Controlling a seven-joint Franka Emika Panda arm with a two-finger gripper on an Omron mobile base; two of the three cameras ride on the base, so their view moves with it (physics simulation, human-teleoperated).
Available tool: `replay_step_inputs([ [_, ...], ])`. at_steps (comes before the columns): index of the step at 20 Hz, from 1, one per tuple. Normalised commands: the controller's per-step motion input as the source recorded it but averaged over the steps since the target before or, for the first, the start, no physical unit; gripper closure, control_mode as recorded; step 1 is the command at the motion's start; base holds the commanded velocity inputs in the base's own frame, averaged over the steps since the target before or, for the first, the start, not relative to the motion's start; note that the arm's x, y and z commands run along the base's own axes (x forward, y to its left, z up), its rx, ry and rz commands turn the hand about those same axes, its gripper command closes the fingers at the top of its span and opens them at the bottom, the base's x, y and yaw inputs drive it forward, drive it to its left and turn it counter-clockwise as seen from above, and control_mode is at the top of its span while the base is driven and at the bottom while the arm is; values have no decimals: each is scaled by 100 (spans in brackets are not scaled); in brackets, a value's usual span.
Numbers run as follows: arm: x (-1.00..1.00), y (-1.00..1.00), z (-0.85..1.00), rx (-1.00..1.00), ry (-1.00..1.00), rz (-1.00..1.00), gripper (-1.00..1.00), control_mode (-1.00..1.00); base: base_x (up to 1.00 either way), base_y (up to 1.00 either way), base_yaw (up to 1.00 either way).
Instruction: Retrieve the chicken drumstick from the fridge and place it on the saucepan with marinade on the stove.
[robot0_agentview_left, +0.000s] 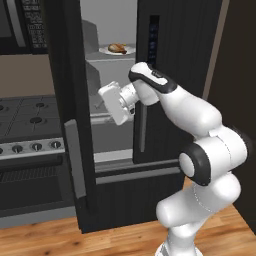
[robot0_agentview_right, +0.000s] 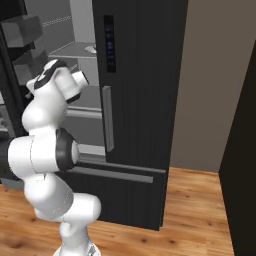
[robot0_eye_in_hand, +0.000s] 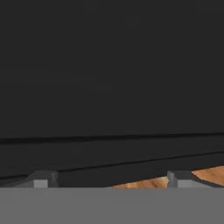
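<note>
The fridge (robot0_agentview_left: 160, 45) is a tall, flat-fronted black cabinet with long grey bar handles; its left door (robot0_agentview_left: 70, 100) stands swung open, showing smooth light grey shelves inside. On an upper shelf sits a round white plate (robot0_agentview_left: 117, 50) carrying the chicken drumstick (robot0_agentview_left: 118, 47), a small golden-brown, elongated lump. To the left lies the stove (robot0_agentview_left: 30, 120), black with dark grates and a row of round knobs. The floor (robot0_agentview_left: 60, 235) is warm wood plank. The gripper (robot0_eye_in_hand: 109, 183) is spread wide and holds nothing, facing the dark fridge front low down; the drumstick lies above it and farther in, well apart
</note>
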Motion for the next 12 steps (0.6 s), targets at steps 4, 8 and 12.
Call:
replay_step_inputs([
  [4, -12, 100, -3, 1, -12, 27, -100, -100, 0, 0, 0],
  [8, -19, 62, -1, 0, -16, 5, -100, -100, 0, 0, 0],
  [12, -3, -7, 0, 0, 0, 1, -100, -100, 0, 0, 0],
])
